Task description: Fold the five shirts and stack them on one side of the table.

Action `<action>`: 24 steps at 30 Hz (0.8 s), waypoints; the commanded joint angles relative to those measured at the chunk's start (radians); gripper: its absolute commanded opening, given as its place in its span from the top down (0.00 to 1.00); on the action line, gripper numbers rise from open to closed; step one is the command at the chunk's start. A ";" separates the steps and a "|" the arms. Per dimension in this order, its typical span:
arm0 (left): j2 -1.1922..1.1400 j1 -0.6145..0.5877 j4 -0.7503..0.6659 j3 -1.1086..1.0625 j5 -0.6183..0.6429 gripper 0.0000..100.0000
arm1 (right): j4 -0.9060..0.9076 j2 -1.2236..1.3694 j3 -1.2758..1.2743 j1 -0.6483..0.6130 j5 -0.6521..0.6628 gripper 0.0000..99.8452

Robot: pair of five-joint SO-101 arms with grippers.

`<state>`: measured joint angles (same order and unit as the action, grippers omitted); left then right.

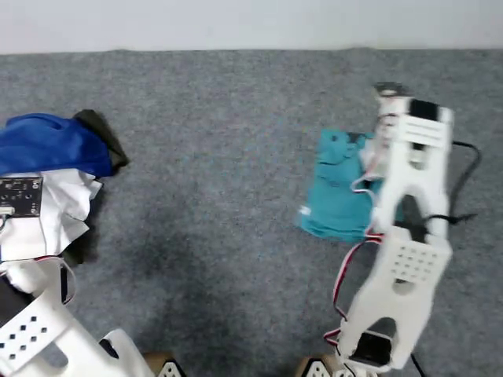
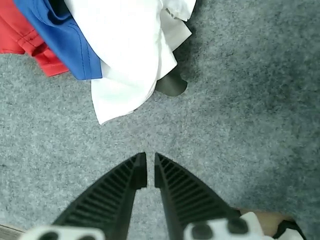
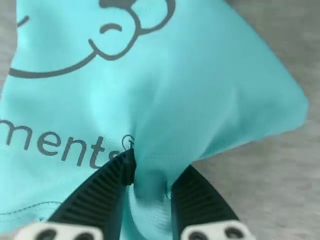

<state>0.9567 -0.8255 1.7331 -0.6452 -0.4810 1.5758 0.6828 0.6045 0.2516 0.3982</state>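
Your right end effector (image 3: pixel 147 180) was clamped on the teal shirt (image 1: pixel 338 196) at 3 o'clock on the surface (image 1: pixel 220 157); your left end effector (image 2: pixel 150 170), jaws together, sat nearer the shirt pile (image 1: pixel 47 173) at 9 o'clock.

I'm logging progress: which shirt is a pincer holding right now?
The teal shirt, apart from the heap: the right pincer is pinched on its fabric. The white shirt, blue shirt and red shirt lie heaped, untouched, beyond the left pincer.

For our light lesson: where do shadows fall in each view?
High view: soft shadow on the table beside the white shirt; left wrist view: darker shade along that shirt's edge; right wrist view: shaded crease where the right tool pinches the teal shirt.
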 commanded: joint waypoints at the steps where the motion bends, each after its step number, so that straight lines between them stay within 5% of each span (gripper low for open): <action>1: 0.011 0.005 -0.009 0.008 -0.014 0.96 | 0.004 -0.084 0.021 0.136 0.150 0.99; 14: 0.011 0.005 -0.006 0.005 -0.012 0.96 | -0.130 -0.035 0.020 0.355 0.373 0.98; 20: 0.011 0.005 -0.006 0.005 -0.012 0.96 | 0.050 -0.091 0.089 0.358 0.212 0.68; 24: 0.011 0.005 -0.005 0.005 -0.014 0.96 | 0.142 -0.147 0.189 0.346 0.126 0.65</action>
<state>0.9567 -0.8255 1.7331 -0.6452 -0.4810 1.6540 0.6414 0.6874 0.5969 0.5746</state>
